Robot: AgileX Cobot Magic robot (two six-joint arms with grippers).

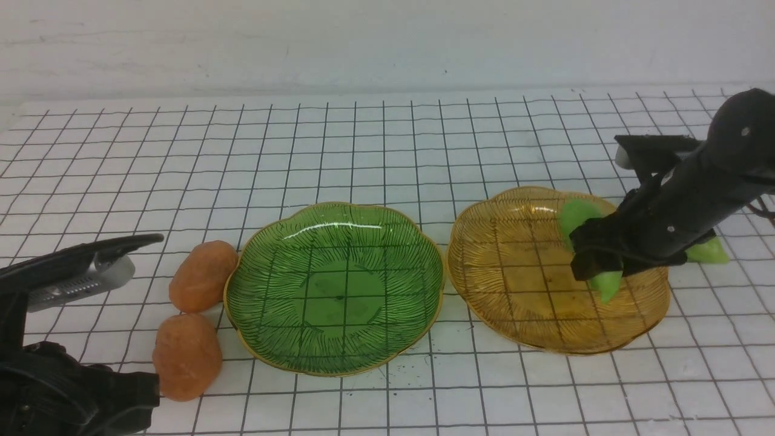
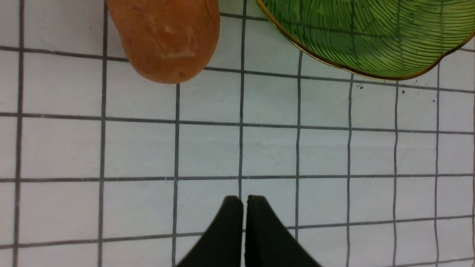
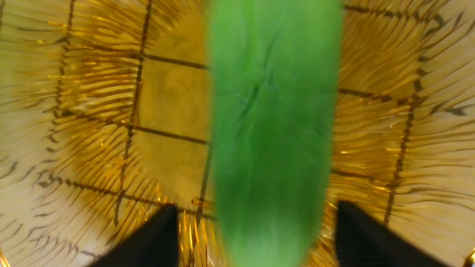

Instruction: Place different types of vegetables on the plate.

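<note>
The table (image 1: 387, 139) is covered with a white sheet ruled in dark squares. A green plate (image 1: 334, 287) and an amber plate (image 1: 514, 284) are set side by side (green on the left). A potato (image 1: 203, 275) and a second potato (image 1: 186, 356) are laid just left of the green plate. A gourd (image 1: 711, 251) is half seen by the amber plate's right rim.

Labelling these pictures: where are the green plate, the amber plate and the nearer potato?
green plate (image 1: 334, 297), front view, bare centre.
amber plate (image 1: 490, 254), front view, left wall.
nearer potato (image 1: 186, 356), front view, its middle.

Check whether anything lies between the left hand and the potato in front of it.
Nothing visible does. In the left wrist view only bare grid mat lies between the shut left hand and the potato; the green plate sits off to one side.
</note>
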